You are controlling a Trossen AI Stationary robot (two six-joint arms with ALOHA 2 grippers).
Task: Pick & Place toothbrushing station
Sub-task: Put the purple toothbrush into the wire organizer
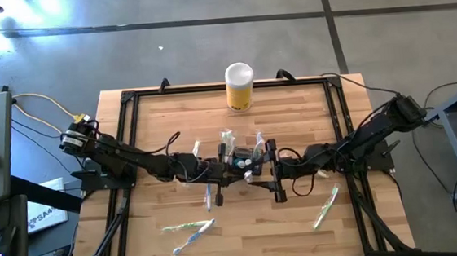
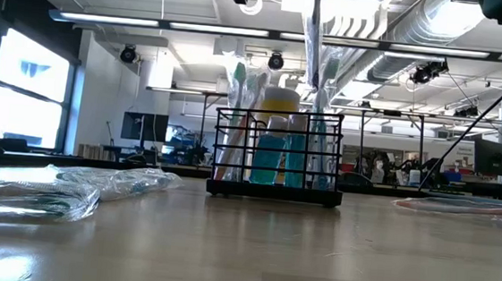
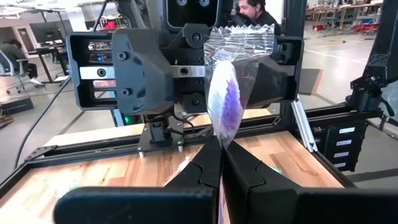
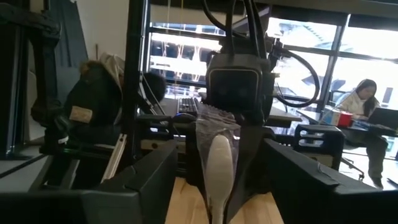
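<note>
Left gripper (image 3: 221, 163) pinching wrapped toothbrush (image 3: 225, 106) over caddy (image 2: 277, 156), yellow cylinder (image 1: 240, 86) behind

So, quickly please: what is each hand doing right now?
Left hand: shut on a wrapped toothbrush, above the caddy.
Right hand: open, holding nothing.

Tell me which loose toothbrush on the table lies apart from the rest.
The green toothbrush on the right arm's side; most of the others lie on the left arm's side.
</note>
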